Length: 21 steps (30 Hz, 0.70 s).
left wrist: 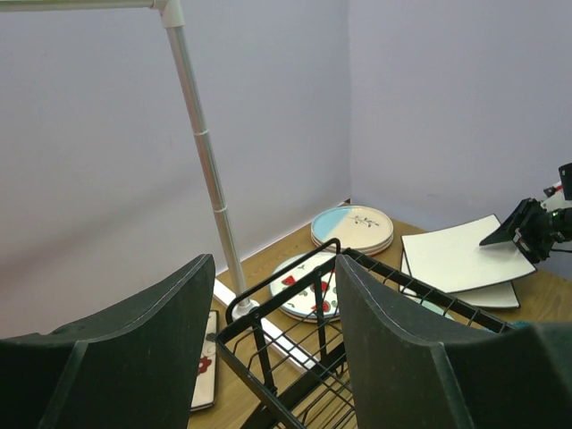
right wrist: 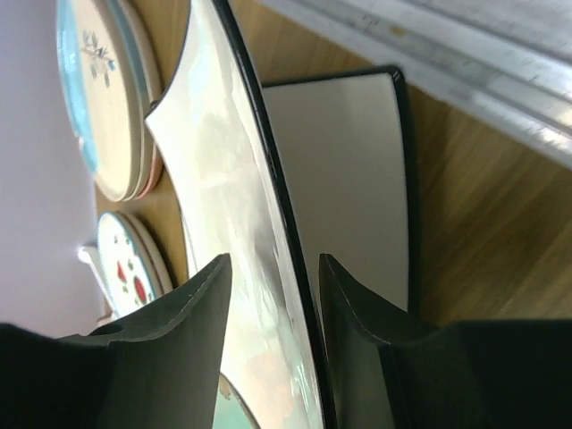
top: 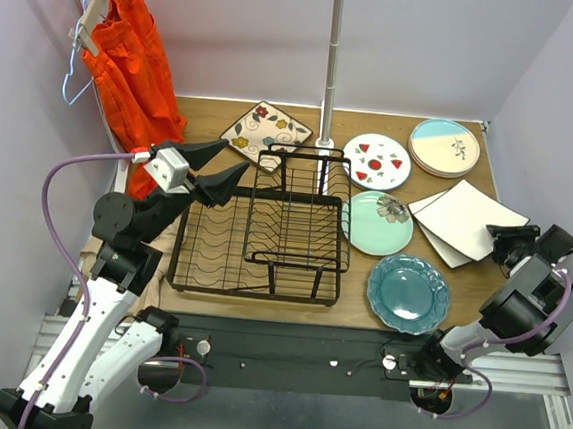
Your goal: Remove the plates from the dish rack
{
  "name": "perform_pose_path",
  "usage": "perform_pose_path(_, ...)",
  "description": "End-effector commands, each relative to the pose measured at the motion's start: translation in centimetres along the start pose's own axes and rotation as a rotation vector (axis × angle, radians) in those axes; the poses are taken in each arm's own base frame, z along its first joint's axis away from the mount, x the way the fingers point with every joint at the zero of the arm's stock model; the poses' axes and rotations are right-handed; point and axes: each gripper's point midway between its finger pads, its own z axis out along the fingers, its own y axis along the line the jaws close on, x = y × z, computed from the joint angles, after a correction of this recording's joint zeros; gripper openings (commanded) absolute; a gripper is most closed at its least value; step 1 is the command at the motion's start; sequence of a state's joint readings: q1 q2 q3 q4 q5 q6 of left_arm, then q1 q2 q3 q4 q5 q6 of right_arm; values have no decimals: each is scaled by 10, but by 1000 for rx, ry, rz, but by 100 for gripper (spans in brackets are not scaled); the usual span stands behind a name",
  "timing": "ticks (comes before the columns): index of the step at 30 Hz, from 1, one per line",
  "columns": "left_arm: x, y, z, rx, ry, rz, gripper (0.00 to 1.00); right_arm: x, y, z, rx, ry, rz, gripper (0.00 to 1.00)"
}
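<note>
The black wire dish rack [top: 179,235] stands mid-table with no plates in its slots. Plates lie on the table: flower-print square [top: 267,128], red-fruit round [top: 375,162], cream and blue stack [top: 444,146], mint floral [top: 378,223], dark teal scalloped [top: 407,292]. A white square plate [top: 467,218] rests on another square plate [top: 442,246]. My left gripper [top: 233,162] is open and empty above the rack's back left corner [left wrist: 268,295]. My right gripper [right wrist: 273,261] is open, its jaws astride the near edge of the upper white square plate [right wrist: 223,179].
An orange garment [top: 129,60] hangs on a hanger at the back left. A metal pole [top: 332,58] stands behind the rack on a white base. Walls close in the back and right sides. The table's right edge is just beyond the square plates.
</note>
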State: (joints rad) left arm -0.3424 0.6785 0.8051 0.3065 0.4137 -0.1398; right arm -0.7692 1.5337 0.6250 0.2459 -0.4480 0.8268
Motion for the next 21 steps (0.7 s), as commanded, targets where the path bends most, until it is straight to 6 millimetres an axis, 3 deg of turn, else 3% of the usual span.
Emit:
perform_pose_path(1,-5,-4,-2,17,-21,5,65,-13,-21,-7,156,-29,-25,52)
perform_pose_path(11,-7,-5,-3,20,-27,5,65,-11,-31,-11,216,-27,-16,53)
perform_pose_path(15,-7,-5,-3,25,-28,4,65,-6,-35,-18,247,-17,-10,58)
perform_pose_path(21,-8,-7,-3,35,-31,3,65,1,-56,-24,352,-1,5,63)
